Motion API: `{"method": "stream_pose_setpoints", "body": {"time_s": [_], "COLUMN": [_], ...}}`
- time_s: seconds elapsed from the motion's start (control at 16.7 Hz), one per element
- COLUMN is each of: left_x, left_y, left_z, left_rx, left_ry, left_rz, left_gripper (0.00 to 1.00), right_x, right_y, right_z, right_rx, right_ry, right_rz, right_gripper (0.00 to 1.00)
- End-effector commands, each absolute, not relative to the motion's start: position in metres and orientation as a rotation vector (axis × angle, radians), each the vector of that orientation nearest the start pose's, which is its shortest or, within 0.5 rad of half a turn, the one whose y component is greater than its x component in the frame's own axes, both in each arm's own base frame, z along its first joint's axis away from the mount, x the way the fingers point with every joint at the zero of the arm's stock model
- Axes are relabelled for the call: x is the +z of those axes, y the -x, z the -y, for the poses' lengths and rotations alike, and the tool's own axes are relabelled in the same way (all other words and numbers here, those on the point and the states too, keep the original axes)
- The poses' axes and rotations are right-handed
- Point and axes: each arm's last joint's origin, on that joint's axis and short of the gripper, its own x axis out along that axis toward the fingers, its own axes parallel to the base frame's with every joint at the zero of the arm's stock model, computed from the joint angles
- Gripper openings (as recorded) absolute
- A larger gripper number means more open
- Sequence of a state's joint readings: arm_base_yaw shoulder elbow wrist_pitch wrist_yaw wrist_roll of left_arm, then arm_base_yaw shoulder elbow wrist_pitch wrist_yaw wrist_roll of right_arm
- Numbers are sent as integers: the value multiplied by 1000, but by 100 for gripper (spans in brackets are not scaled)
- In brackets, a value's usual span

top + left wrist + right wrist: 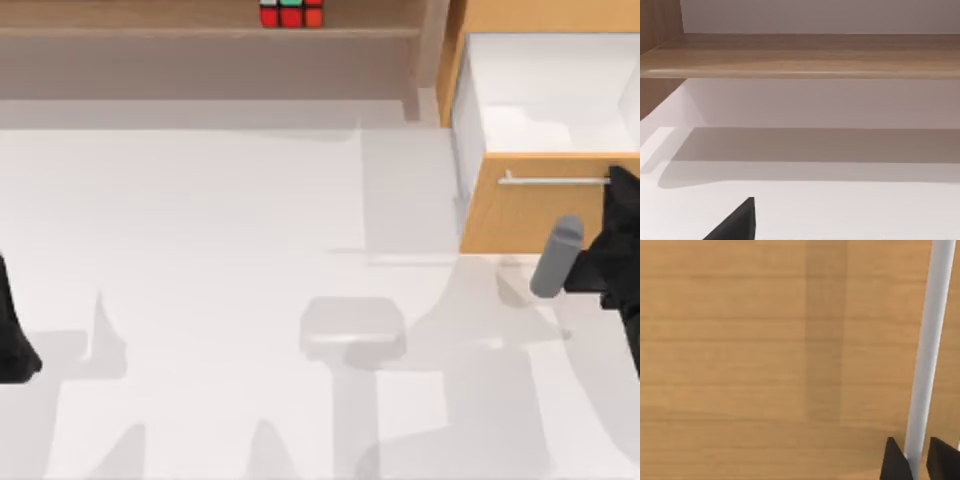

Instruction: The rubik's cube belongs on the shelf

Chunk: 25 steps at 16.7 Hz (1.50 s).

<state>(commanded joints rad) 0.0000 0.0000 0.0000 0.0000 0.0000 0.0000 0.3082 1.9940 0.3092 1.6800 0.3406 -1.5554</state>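
The glossy stickered cube [291,13] sits on the smooth pale-wood shelf [150,32] at the bench's far edge; the right hand [914,460] pinches the drawer's thin metal bar [927,350]; the left hand [15,340], at the left edge, cannot be read.

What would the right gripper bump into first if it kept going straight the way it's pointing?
Most likely the metal bar handle, which already sits between the fingers of the right gripper in its wrist view. Just behind it is the orange-wood drawer front, though how far behind is hard to judge.
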Motion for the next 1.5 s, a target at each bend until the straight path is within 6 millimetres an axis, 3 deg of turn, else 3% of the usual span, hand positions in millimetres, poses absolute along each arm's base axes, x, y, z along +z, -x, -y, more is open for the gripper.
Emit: {"method": "stream_pose_setpoints", "body": {"time_s": [0.6,1.2,1.5], "left_x": [160,160,160], "left_y": [-106,-106,-106], "left_z": [1,1,1], "left_rx": [0,0,0], "left_ry": [0,0,0], "left_rz": [0,0,0], "left_gripper": [100,100,100], "right_x": [89,88,88], "right_y": [-253,-309,-315], "right_z": [-71,-71,-71], "right_rx": [-4,-1,-2], "right_ry": [1569,1570,1570], "right_rz": [-10,-13,-12], "right_gripper": [0,0,0]}}
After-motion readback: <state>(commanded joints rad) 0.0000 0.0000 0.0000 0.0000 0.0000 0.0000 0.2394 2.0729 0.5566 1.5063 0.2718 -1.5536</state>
